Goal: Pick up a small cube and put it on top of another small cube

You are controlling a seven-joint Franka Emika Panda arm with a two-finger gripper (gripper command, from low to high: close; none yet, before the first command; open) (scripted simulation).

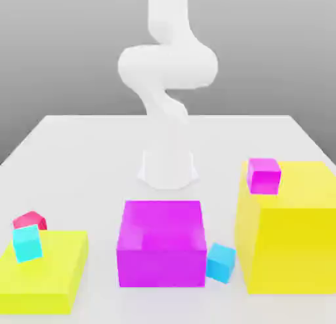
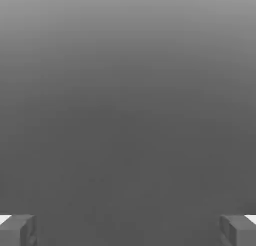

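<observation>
Exterior view: crimson cube just beyond lime-yellow slab, partly behind cyan cube. Hand view: gripper wide open, holding nothing. Probably at the pick-up step; next, reach beyond slab, descend around crimson cube.

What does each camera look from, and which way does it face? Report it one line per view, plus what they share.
Exterior view: off the arm, facing the robot arm across the table, looking slightly down on cubes and blocks; the arm and its base show.
Hand view: on the hand, looking out past the end effector at plain grey; its two spread fingertips show.
Shared: the robot itself, in different parts; I can match no cube or block between them.
</observation>
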